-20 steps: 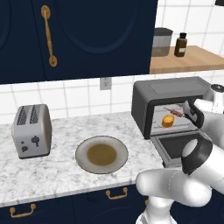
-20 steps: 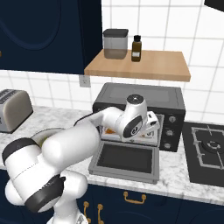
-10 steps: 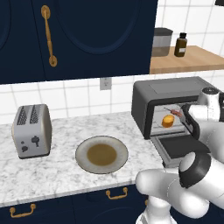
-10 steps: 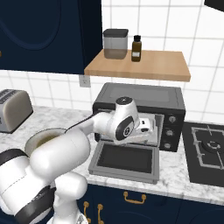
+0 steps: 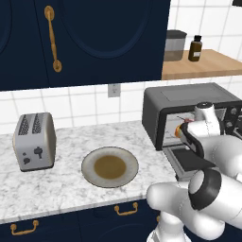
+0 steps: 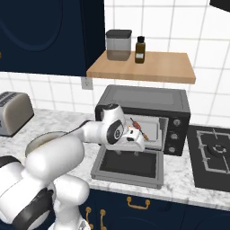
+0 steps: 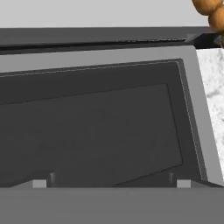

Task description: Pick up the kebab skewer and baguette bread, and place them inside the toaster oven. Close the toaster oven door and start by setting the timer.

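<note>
Gripper (image 6: 127, 152) jaws wide, empty, above lowered toaster oven door (image 6: 128, 165); kebab skewer (image 6: 136, 125) just behind, inside toaster oven (image 6: 144, 101).

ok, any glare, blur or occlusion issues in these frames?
Left base view: flat even light, no glare, robot body hides much of the toaster oven. Right base view: sharp, arm covers the left part of the oven mouth. Hand view: soft, coarse close-up of the open door.

light: my base views are evenly, softly bright, with no lamp or clear source I can pick out.
shadows: faint under the round brown-centred plate (image 5: 110, 167) on my white marbled surface (image 5: 56, 189).
glare: none.
blur: my hand view is soft and blocky across the dark grey glass oven door (image 7: 100, 127).
</note>
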Controlling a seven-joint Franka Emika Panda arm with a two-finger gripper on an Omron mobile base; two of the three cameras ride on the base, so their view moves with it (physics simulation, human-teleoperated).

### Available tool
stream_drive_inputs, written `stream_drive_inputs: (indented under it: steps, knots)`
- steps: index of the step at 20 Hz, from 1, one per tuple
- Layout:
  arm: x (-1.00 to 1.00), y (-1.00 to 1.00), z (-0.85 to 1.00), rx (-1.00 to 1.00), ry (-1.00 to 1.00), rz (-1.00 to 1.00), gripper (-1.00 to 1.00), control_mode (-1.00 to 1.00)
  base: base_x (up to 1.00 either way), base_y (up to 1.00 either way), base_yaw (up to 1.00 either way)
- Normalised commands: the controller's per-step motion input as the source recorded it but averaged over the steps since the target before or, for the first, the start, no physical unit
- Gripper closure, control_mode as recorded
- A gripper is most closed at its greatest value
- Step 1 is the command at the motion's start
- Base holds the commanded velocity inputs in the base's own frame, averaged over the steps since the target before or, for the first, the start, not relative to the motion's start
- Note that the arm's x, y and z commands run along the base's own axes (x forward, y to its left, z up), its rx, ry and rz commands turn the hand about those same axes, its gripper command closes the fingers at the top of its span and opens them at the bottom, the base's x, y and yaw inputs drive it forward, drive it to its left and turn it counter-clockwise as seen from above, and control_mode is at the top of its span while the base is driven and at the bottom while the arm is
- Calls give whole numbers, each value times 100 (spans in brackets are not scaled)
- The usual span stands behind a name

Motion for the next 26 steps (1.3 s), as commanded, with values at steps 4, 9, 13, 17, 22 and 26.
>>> stream_drive_inputs:
  steps: [4,9,13,17,22,26]
  knots:
    - [7,2,-16,0,5,-22,-100,-100,0,0,0]
    - [19,-7,-1,0,0,-18,-100,-100,0,0,0]
    - [18,-6,-3,3,0,-17,-100,-100,0,0,0]
    - [7,-2,-16,5,0,-17,-100,-100,0,0,0]
    - [10,0,-22,4,0,-18,-100,-100,0,0,0]
    - [28,0,-16,3,0,-17,-100,-100,0,0,0]
